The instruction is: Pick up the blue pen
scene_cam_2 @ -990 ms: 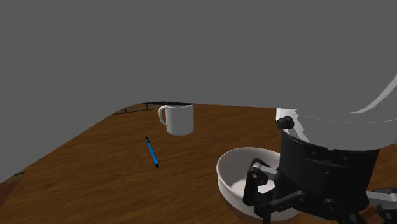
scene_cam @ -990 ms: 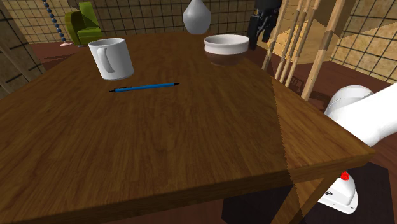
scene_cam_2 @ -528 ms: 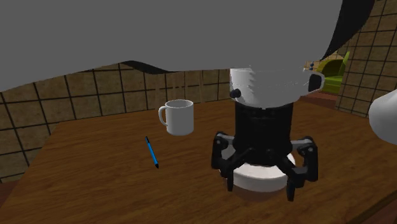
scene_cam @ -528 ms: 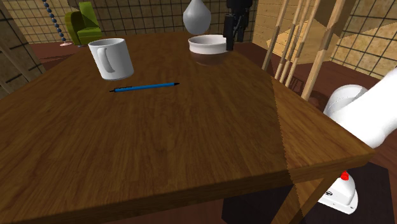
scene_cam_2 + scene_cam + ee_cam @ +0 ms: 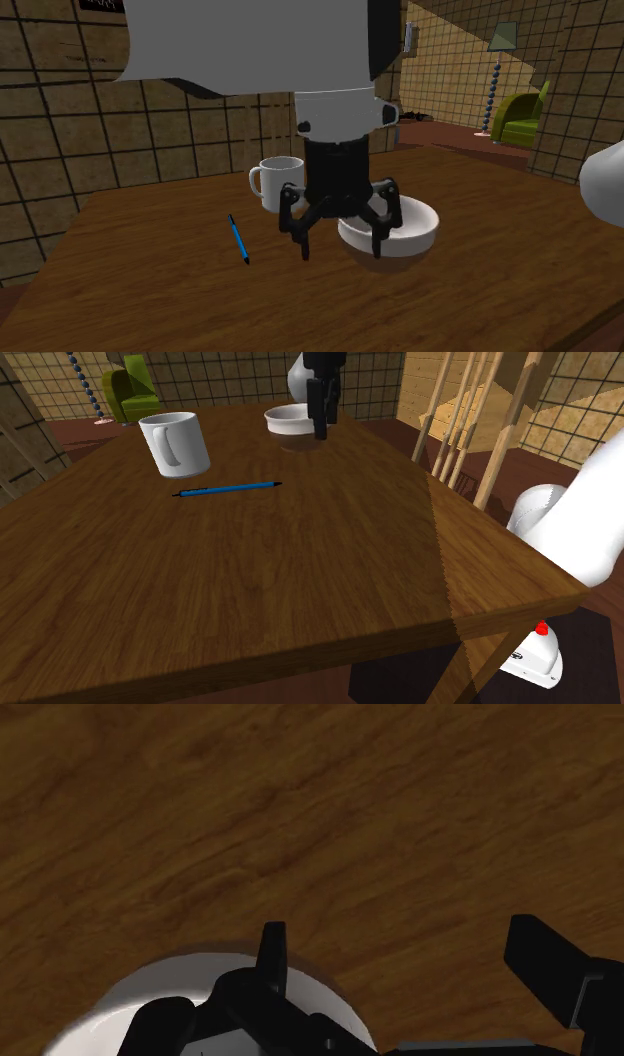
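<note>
Just beside mug [image 5: 175, 444], not touching: blue pen [image 5: 228, 489], flat on table [image 5: 250, 582]. Your gripper [image 5: 340, 245] hangs well away from mug, over bowl [image 5: 285, 418] rim, fingers [image 5: 545, 969] spread wide, empty. Pen lies off gripper's mug-ward side, long axis roughly across finger gap, I'd guess, so slide over, drop.

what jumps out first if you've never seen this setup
The black claw catches the eye first, hanging open above the wooden table right by a white bowl. Next comes the thin blue pen, lying flat on the wood close to a white mug and well apart from the claw.
</note>
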